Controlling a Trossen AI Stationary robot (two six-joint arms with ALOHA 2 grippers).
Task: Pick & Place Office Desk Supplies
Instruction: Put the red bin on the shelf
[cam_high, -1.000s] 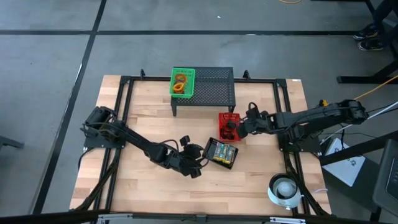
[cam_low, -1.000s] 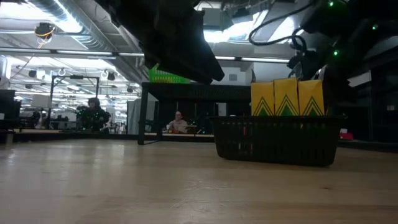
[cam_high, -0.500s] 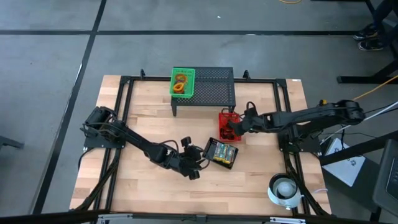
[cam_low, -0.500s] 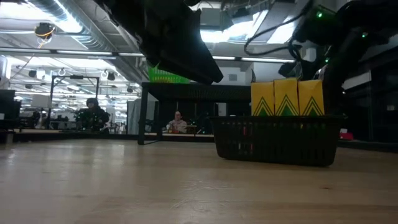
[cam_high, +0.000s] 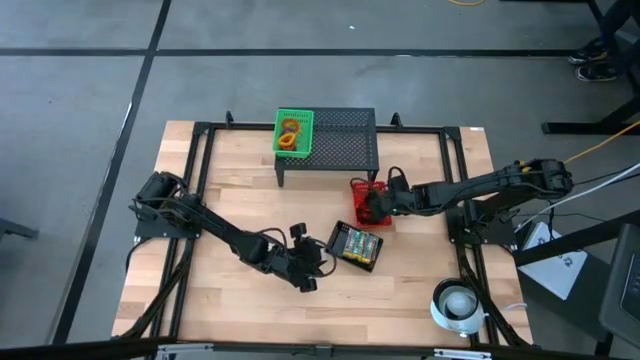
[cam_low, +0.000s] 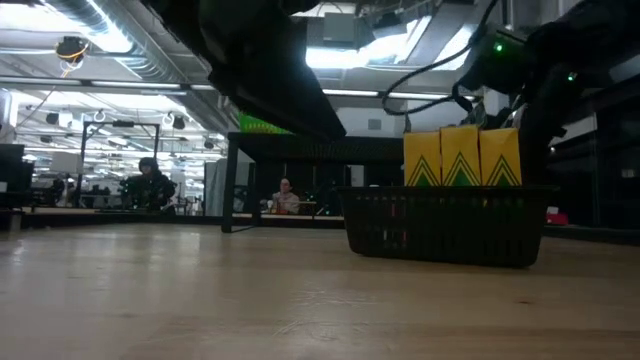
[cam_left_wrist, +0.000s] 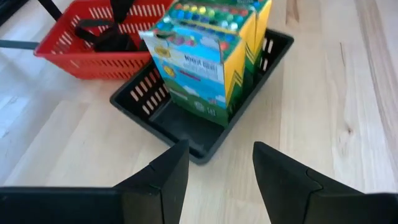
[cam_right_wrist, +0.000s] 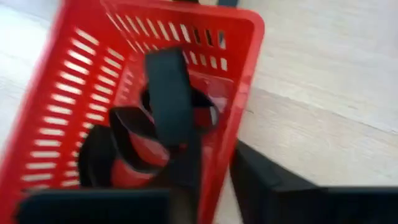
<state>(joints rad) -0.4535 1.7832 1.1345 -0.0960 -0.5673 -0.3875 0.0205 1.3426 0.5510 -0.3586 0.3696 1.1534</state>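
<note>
Several green and yellow crayon packets (cam_left_wrist: 205, 62) stand upright in a black basket (cam_left_wrist: 186, 134) in the middle of the table. My left gripper (cam_left_wrist: 214, 168) hangs open just to the near left of it (cam_high: 320, 265), with nothing between its fingers. A red basket (cam_right_wrist: 74, 93) holding black clips (cam_right_wrist: 168, 93) rests on the table just beyond the black one. My right gripper (cam_high: 372, 207) slants down onto it. One finger is inside the basket's wall (cam_right_wrist: 217, 155) and one is outside. My right gripper comes at the red basket from the table's right, slanting down. One finger (cam_right_wrist: 186, 174) is inside the basket, the other (cam_right_wrist: 267, 180) is outside its side wall. I cannot tell whether either finger touches the wall. The basket sits flat on the table.
A black mesh stand (cam_high: 340, 145) at the table's far side carries a green basket (cam_high: 291, 133) with orange and yellow loops. A round white object (cam_high: 455, 303) sits at the near right corner. Bare wood lies to the near left.
My right gripper has gone down and toward the table's left, from beside the red basket onto its wall. My left gripper has turned a little in place. The black basket has stayed where it was; the red one has shifted and turned slightly.
</note>
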